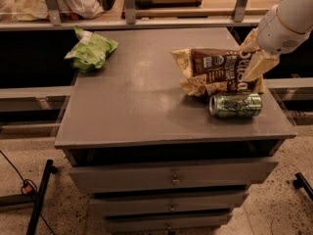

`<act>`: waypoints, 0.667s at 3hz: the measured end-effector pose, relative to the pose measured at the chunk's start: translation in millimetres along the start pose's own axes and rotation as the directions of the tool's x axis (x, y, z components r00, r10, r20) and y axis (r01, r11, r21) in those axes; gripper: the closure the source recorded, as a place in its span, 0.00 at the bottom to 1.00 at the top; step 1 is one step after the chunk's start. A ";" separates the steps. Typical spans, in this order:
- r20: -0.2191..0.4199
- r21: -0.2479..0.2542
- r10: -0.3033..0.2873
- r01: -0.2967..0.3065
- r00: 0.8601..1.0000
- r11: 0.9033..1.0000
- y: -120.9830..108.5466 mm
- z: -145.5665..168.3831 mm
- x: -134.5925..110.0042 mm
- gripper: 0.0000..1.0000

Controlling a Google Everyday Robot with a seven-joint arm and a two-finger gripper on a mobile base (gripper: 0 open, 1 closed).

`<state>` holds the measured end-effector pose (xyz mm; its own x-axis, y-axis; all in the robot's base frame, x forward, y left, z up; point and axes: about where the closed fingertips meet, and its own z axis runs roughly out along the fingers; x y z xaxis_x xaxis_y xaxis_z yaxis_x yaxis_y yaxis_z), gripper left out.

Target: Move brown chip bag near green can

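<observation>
Lying on its side near the front right corner of the grey worktop (137,97), the green can (235,105) points its silver ends left and right. Just behind the can, on the side away from the camera, is the brown chip bag (220,70). The bag stretches left to right, its lower edge close above the can; whether the two touch cannot be told. The bag reaches further left than the can does.

Above and slightly right of the can, the white arm comes in from the upper right, and its hand (248,61) sits at the bag's right end. The tan fingers (258,65) stand one in front of that end and one behind it, opening wide so that the bag is not pinched between them.

Well away from the can, toward the far left corner of the worktop, a crumpled bright green bag (91,50) lies alone. Below the can, under the worktop's edge, a stack of drawers (171,175) faces the camera.
</observation>
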<state>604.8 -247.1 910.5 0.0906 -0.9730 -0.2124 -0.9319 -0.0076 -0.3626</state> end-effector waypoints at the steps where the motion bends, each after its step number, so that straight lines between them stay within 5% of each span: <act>1: 0.001 -0.002 -0.001 0.001 1.000 1.000 -0.1 2.1 -0.6 0.00; 2: 0.001 -0.002 -0.001 0.001 1.000 1.000 -0.1 2.2 -0.7 0.00</act>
